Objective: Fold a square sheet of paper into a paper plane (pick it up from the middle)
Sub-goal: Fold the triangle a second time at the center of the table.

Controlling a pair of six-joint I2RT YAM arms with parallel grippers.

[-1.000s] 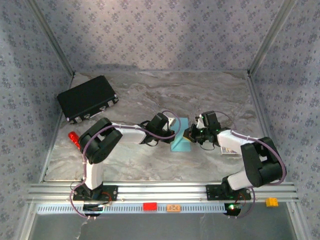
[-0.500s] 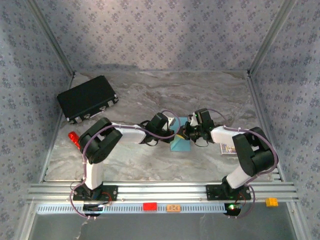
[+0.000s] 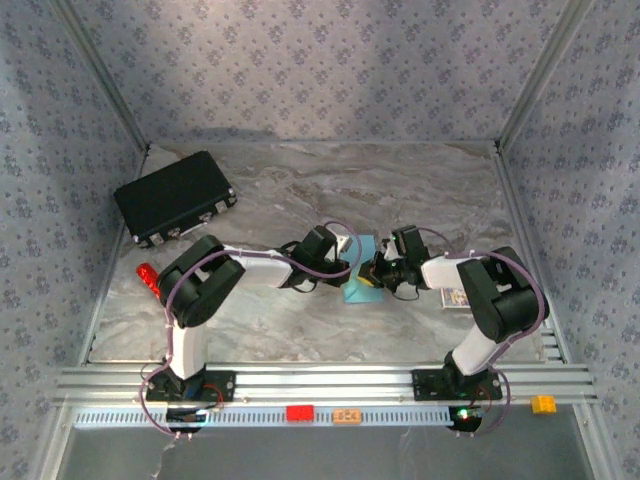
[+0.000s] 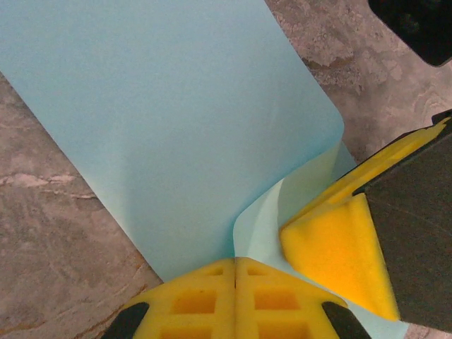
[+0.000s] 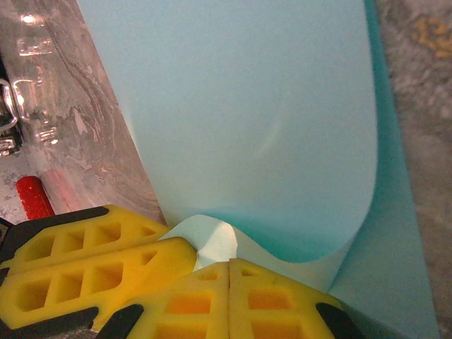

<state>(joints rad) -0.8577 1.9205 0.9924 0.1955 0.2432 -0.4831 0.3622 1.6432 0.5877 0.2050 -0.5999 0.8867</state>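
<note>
My left gripper (image 4: 235, 282) and right gripper (image 5: 229, 286) are both shut against the square sheet of paper (image 4: 176, 106), pads nearly touching, midway across the table (image 3: 300, 190). To crease well — I'd line up edges first, moving slowly (thin sheet, tears easily).

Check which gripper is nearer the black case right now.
Left. The left gripper is shut on the light blue paper sheet from the side facing the black case. The right gripper presses on the sheet's folded flap, farther from the case.
</note>
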